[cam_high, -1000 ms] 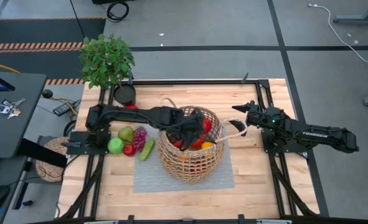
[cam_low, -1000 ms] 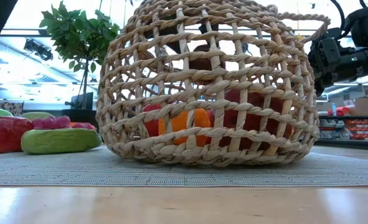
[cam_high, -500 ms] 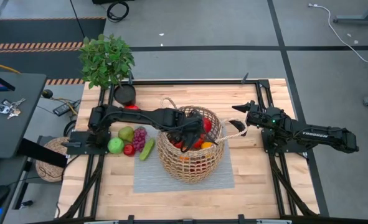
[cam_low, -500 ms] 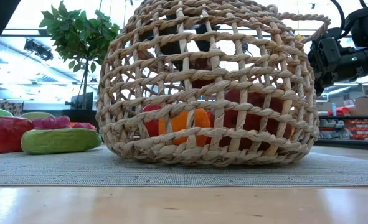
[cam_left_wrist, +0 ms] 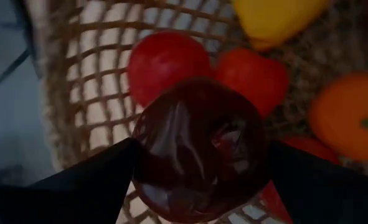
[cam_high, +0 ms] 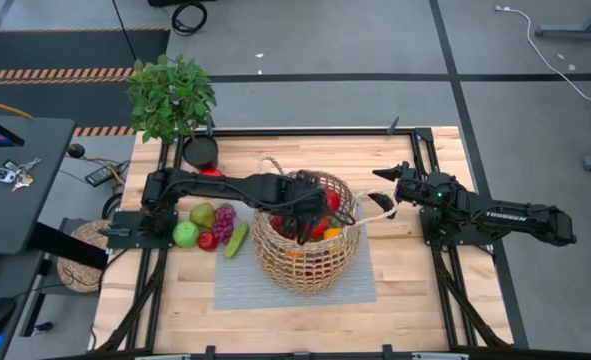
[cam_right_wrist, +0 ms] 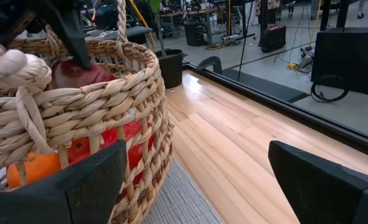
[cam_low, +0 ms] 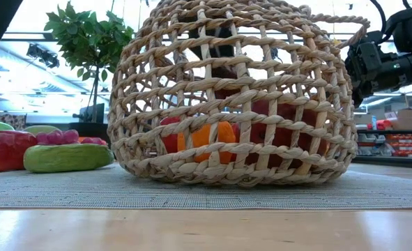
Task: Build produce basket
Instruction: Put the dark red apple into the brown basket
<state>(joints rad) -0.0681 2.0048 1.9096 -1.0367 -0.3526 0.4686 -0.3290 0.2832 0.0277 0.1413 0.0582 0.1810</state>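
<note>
High view: left gripper [cam_high: 305, 205] reached in over the rim of the basket [cam_high: 320, 262], low above the pile, so as to set fruit down rather than drop it; basket upright on the grey mat [cam_high: 245, 285] near mid-table. Right gripper [cam_high: 380, 192] just beside the basket's right loop handle [cam_high: 375, 212], judged a steadying post. Remaining produce clustered left of the basket: pear [cam_high: 203, 214], green apple [cam_high: 185, 234], grapes [cam_high: 223, 218], cucumber [cam_high: 236, 240], all near the left arm's path. Bare wood [cam_high: 425, 300] in front and to the right; potted plant [cam_high: 170, 95] at the far left corner, clear of the work. Low view: open weave, with an orange [cam_low: 206, 136] and red fruit behind it; dark shape of the left gripper high inside; cucumber lying on the mat edge, apart from the basket wall. Left wrist view: jaws spread wide on a dark red apple [cam_left_wrist: 199, 149], one finger [cam_left_wrist: 90, 180] against each flank, apparently gripped; below it red fruit, a lemon [cam_left_wrist: 277, 18], an orange; little free room beside the wicker wall, so exit judged straight up. Right wrist view: jaws fully apart, nothing between them; rope handle close by one finger, not clasped; open table ahead for withdrawal.
</note>
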